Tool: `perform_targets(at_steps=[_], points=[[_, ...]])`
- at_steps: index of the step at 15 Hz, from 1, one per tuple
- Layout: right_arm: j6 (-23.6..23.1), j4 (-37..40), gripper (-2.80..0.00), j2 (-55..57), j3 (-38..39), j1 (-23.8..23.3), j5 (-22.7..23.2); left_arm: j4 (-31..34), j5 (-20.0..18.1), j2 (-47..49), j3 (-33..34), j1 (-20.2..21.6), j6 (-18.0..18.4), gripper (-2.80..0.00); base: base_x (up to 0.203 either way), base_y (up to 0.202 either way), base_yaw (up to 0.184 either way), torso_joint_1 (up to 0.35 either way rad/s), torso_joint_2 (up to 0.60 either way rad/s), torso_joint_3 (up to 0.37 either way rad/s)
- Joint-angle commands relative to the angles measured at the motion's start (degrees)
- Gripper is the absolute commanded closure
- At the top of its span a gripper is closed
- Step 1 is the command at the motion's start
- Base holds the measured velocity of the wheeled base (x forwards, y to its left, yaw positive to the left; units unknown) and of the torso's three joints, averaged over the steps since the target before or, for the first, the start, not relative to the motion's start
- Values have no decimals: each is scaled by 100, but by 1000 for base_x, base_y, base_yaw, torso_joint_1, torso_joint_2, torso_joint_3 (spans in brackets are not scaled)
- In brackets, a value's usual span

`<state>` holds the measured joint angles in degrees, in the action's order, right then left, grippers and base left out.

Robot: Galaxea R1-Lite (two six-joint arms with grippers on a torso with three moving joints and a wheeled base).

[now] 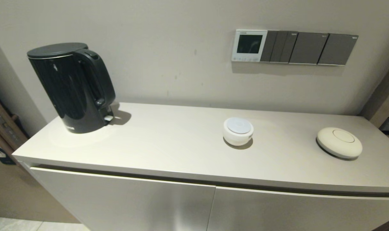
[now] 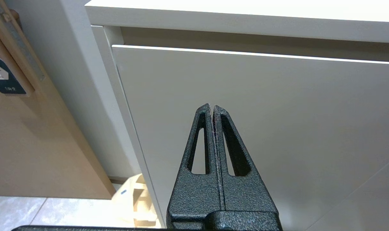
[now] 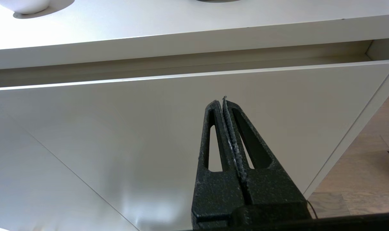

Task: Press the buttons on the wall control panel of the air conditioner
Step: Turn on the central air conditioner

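Observation:
The air conditioner's wall control panel [image 1: 249, 45] is a small white-framed square with a dark screen, on the wall above the cabinet at the right of centre. The buttons [image 1: 245, 59] are a row of tiny pale dots along its lower edge. Neither gripper shows in the head view. My left gripper [image 2: 211, 106] is shut and empty, low in front of the cabinet's left door. My right gripper [image 3: 222, 101] is shut and empty, low in front of the cabinet's right door.
Dark grey switch plates [image 1: 310, 48] adjoin the panel on its right. On the cabinet top [image 1: 168, 144] stand a black kettle [image 1: 71, 86] at the left, a white round lidded pot [image 1: 238, 131] below the panel, and a cream disc [image 1: 339, 142] at the right.

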<state>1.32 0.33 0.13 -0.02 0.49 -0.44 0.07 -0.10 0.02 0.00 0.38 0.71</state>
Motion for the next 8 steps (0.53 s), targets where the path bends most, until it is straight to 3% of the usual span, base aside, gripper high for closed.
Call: perform_targets(at_steps=[1, 8], points=[[0, 2, 0, -5, 11, 4, 0, 1, 1, -2, 0, -3, 0, 0, 0, 0, 0, 0, 0, 0], [-9, -7, 0, -5, 3, 4, 0, 1, 2, -2, 0, 1, 0, 0, 0, 0, 0, 0, 0, 0]])
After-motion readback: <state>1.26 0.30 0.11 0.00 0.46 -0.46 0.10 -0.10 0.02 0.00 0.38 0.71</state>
